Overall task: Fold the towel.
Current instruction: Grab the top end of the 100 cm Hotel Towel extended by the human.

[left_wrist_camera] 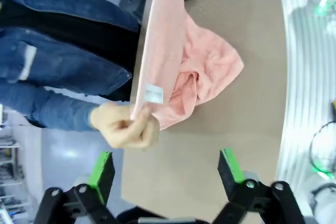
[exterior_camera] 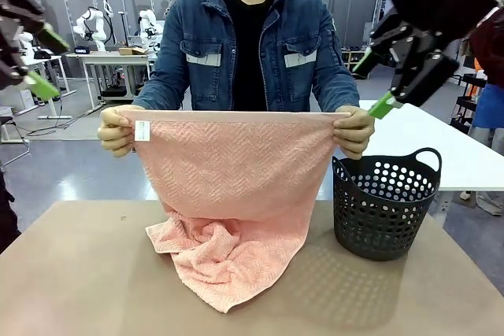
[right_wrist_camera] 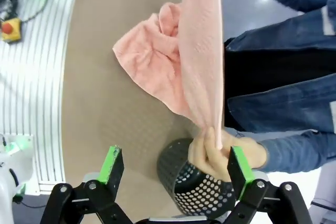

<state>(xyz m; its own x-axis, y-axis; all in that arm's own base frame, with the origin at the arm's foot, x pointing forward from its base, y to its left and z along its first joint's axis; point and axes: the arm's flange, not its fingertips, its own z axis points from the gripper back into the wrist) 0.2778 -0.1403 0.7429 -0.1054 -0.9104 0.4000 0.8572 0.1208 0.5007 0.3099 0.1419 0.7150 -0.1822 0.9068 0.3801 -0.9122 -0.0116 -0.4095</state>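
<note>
A person across the table holds the salmon-pink towel (exterior_camera: 236, 186) up by its two top corners, one hand (exterior_camera: 116, 130) at picture left and the other hand (exterior_camera: 356, 131) at picture right. A white tag (exterior_camera: 142, 131) sits near the left corner. The towel's lower part lies bunched on the brown table (exterior_camera: 79, 273). My left gripper (exterior_camera: 39, 60) hangs open high at the left, apart from the towel (left_wrist_camera: 173, 61). My right gripper (exterior_camera: 372, 83) hangs open high at the right, just above the person's hand (right_wrist_camera: 215, 153) and the towel (right_wrist_camera: 173, 51).
A dark perforated basket (exterior_camera: 384, 206) with handles stands on the table's right side, below my right gripper; it also shows as the basket (right_wrist_camera: 194, 182) in the right wrist view. A white table (exterior_camera: 441, 147) lies behind it. Other tables and equipment stand far back.
</note>
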